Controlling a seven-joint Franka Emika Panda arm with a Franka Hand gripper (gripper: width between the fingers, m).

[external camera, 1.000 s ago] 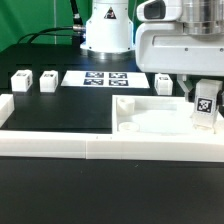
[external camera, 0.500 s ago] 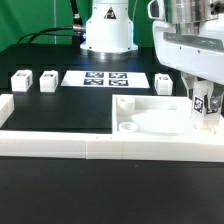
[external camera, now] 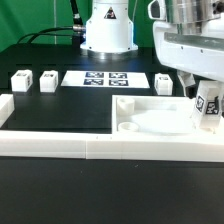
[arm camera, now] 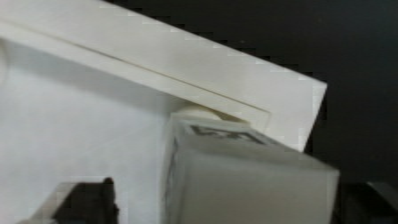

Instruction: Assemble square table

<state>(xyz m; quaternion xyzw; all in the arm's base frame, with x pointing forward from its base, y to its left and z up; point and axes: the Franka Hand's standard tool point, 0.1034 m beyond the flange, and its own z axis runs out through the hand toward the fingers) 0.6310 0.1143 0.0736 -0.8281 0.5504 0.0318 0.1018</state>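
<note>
The square table's white slab [external camera: 150, 122] lies on the black table at the exterior view's right, with its recessed side up. A white leg block [external camera: 209, 106] with a tag stands at the slab's near right corner, leaning slightly. My gripper [external camera: 205, 96] hangs straight over it, with its jaws on either side of the block. In the wrist view the leg block [arm camera: 249, 180] fills the space between the dark fingers [arm camera: 89, 203], with a pale gap on one side, so the gripper [arm camera: 231, 205] is open. The slab [arm camera: 107, 130] lies beneath it.
Two loose leg blocks [external camera: 20, 82] [external camera: 47, 80] stand at the far left and a third [external camera: 163, 83] behind the slab. The marker board [external camera: 103, 77] lies at the back middle by the arm's base [external camera: 107, 35]. A low white border wall [external camera: 90, 148] runs along the front.
The jaws have spread apart and let go of the leg block, which stays standing at the slab's right corner. The gripper has hardly shifted.
</note>
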